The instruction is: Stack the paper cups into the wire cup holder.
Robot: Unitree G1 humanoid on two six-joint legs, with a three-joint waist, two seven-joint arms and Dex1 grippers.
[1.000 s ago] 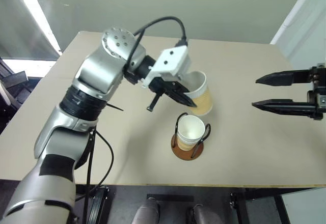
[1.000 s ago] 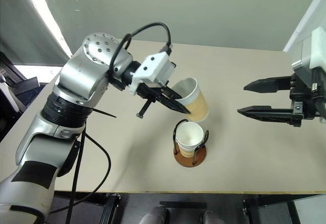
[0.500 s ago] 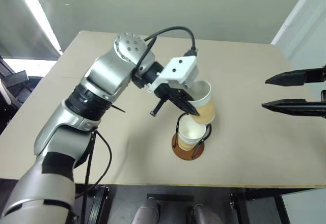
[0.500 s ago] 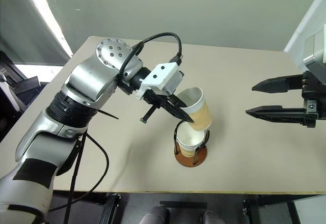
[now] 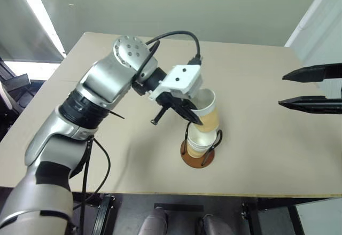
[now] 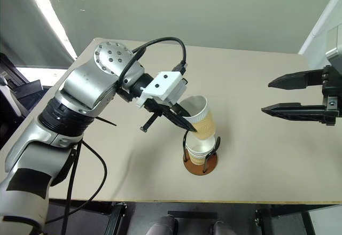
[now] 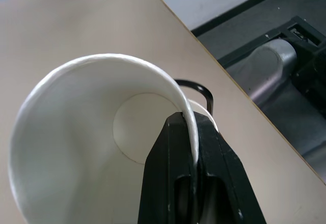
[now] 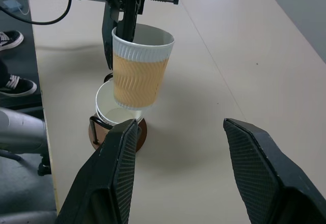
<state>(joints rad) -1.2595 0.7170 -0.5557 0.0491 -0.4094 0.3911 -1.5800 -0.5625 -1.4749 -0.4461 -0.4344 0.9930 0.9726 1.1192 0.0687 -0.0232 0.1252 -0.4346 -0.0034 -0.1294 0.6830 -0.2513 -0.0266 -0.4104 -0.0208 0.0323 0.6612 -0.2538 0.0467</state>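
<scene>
1 paper cup (image 8: 138, 74) hangs tilted just above the cup already seated (image 8: 113, 111) in the wire cup holder (image 5: 196, 150), near the table's (image 5: 256, 139) front edge. The left gripper (image 5: 187, 112) pinches its rim, 1 finger inside. The right gripper (image 6: 294, 93) waits spread and empty toward the table's right edge. Level the cup, centre its base over the lower mouth, then lower straight

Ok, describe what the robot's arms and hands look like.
The left arm is silver metal with black bands and a round perforated joint cap; a black cable loops to a white box at the wrist. The left hand has two slim black fingers. The right hand has long, tapering black fingers with textured pads.
</scene>
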